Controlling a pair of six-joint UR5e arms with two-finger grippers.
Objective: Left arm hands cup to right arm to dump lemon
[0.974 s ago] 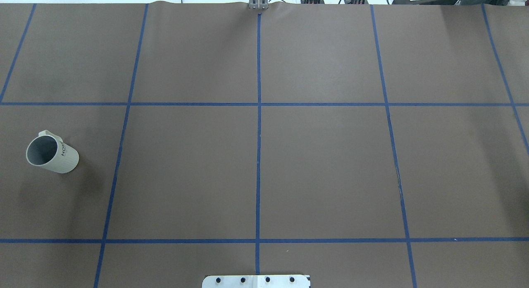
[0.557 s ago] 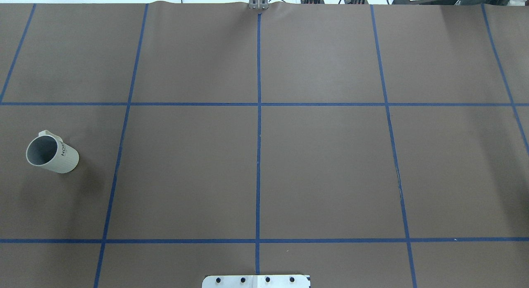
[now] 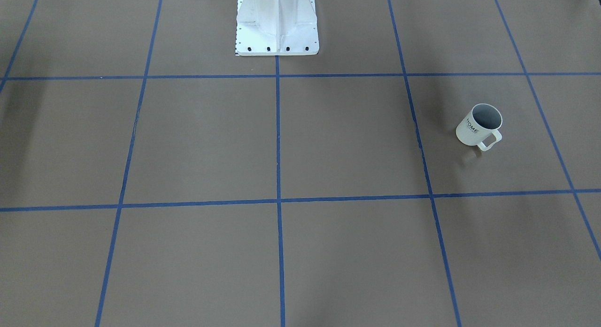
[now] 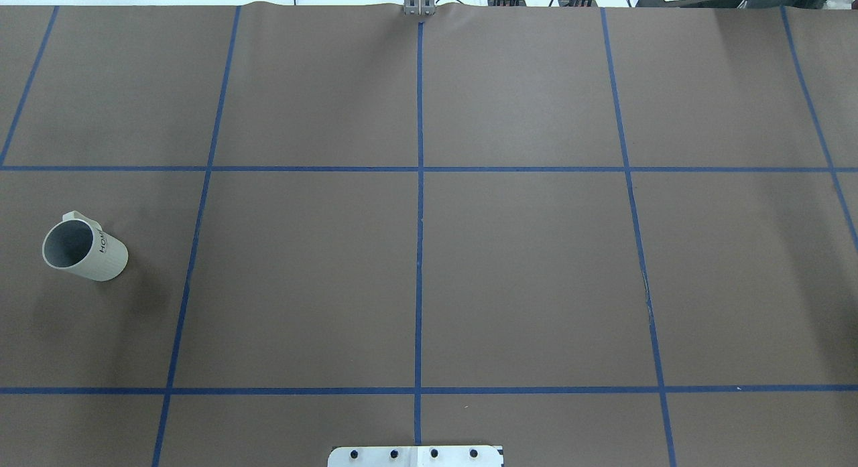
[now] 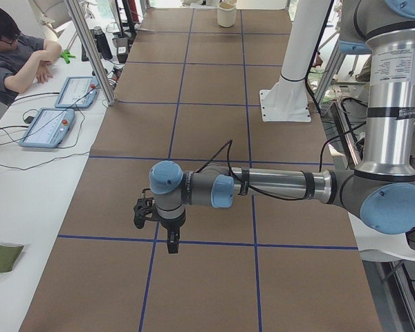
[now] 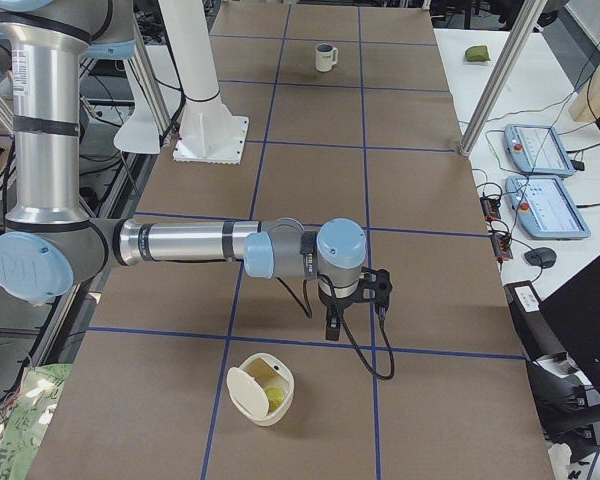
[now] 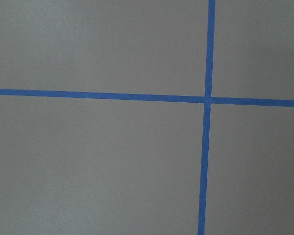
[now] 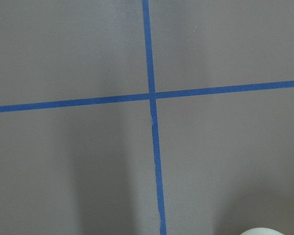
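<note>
Cup (image 4: 84,247) upright near the left end of the table (image 4: 523,266), dark grey inside, handle on its far side, left gripper (image 5: 171,246) and right gripper (image 6: 331,330) pointing down, whether open or closed cannot be told, cream tub (image 6: 260,388) near the right end holding the lemon (image 6: 272,398)

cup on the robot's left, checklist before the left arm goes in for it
1. cup upright and standing free on the table: ok
2. handle turned away from the robot: ok
3. lemon inside cup: no; the inside that shows is plain grey, and a yellow-green piece lies in a cream bowl at the right end
4. cup in the left wrist view: not ok, only tape lines show
5. left gripper jaws open: cannot tell, side view only
6. right gripper jaws open: cannot tell, side view only
</note>
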